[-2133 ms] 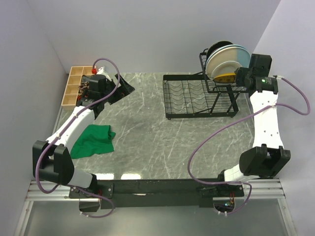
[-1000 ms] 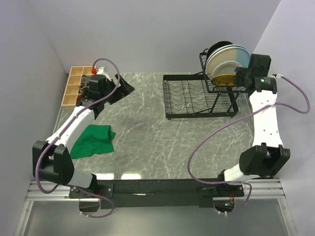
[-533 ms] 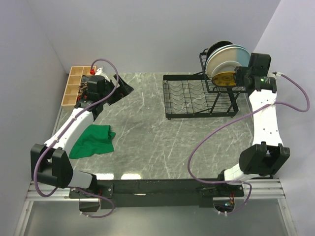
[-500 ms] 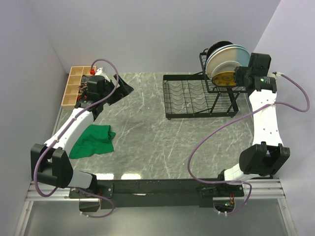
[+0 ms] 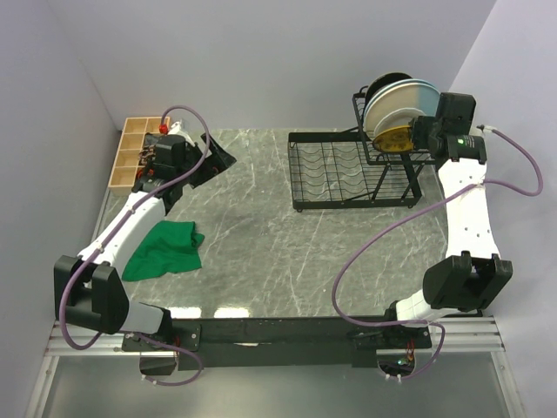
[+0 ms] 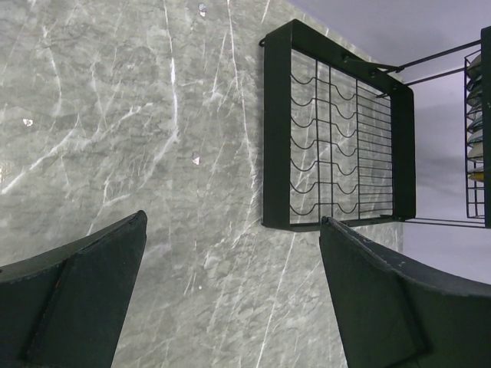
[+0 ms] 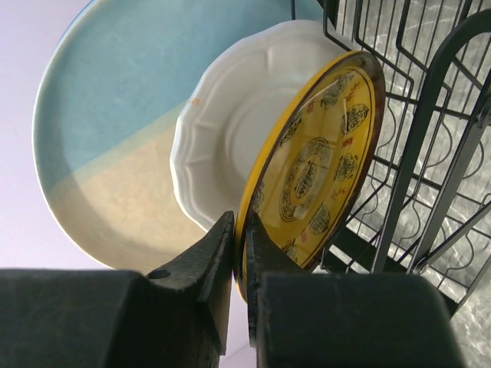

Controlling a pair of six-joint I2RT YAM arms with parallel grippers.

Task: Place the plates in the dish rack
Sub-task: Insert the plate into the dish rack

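Right wrist view has the right gripper (image 7: 239, 230) clamped on the lower rim of the yellow plate (image 7: 318, 172), mid-frame against the dish rack (image 7: 430, 115), perhaps not yet slotted, so this thin hold could let it pivot into the white plate (image 7: 230, 130); the left gripper (image 6: 234, 222) gapes wide.

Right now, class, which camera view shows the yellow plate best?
The right wrist view: the yellow plate is close up, pattern clear, rim in the right tool. The top view shows it small. The left wrist view shows only plate edges.
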